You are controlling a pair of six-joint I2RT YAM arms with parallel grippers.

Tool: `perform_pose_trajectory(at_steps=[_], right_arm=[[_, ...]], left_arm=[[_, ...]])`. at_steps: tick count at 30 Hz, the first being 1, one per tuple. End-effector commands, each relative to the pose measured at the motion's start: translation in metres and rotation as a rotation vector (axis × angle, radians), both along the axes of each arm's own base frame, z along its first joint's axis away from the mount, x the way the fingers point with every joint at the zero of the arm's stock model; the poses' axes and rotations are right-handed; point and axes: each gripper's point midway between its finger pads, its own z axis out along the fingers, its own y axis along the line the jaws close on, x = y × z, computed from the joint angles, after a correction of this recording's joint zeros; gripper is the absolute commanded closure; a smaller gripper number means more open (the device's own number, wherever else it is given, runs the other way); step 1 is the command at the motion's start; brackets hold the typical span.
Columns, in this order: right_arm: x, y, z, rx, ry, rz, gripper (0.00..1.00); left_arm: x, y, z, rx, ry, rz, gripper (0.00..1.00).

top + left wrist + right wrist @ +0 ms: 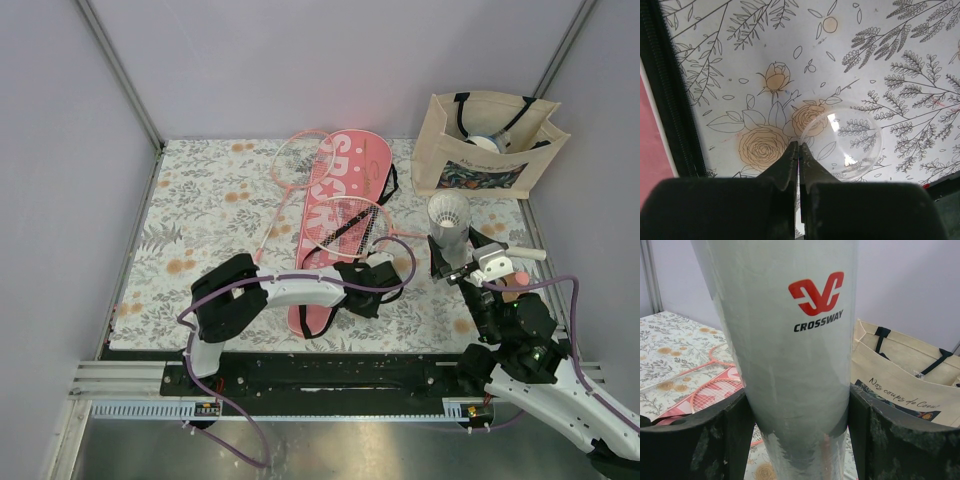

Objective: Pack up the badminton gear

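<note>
Evidently the tube is being capped. The left pincer [799, 150] is pressed fully closed, its tips at the rim of a clear round cap [850, 140]. The cap lies flat on the counter [900, 50], just right of the near end of the pink racket cover [355, 165]. Whether the thin rim is actually caught I cannot tell. The right pincer [797, 400] clasps the white tube [790, 365] from both sides, upright, further right of the cover; its top appears uncapped. Two rackets [345, 222] lie on and just left of the cover, unpacked. Next, I judge, the cap must be lifted without slipping, carried over and seated squarely on the tube's mouth.
</note>
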Motion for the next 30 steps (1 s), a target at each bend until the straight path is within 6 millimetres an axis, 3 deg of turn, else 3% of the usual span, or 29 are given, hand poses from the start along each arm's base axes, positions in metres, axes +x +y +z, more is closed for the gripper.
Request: perform_pose_trajectory(at_steps=[1, 7, 13, 17, 24, 27, 30], right_arm=[[-0.003, -0.006, 0.019, 0.056, -0.046, -0.012, 0.39], [-0.001, -0.002, 0.013, 0.054, -0.027, 0.004, 0.39], [0.002, 0.013, -0.004, -0.020, 0.018, 0.045, 0.38], [0.002, 0.030, -0.014, -0.054, 0.032, 0.112, 0.38], [0.000, 0.062, -0.039, -0.150, 0.060, 0.241, 0.38], [-0.005, 0.082, -0.057, -0.256, 0.082, 0.341, 0.38], [-0.008, 0.097, -0.066, -0.317, 0.094, 0.412, 0.38]], left_arm=[[0.000, 0.009, 0.017, -0.001, -0.029, 0.032, 1.00], [0.007, 0.014, 0.082, -0.153, -0.112, 0.101, 1.00], [0.017, 0.038, 0.151, -0.314, -0.202, 0.178, 1.00], [0.026, 0.063, 0.199, -0.441, -0.247, 0.226, 1.00], [0.043, 0.131, 0.250, -0.601, -0.307, 0.339, 1.00], [0.041, 0.155, 0.274, -0.670, -0.353, 0.378, 1.00], [0.031, 0.165, 0.300, -0.741, -0.390, 0.359, 1.00]])
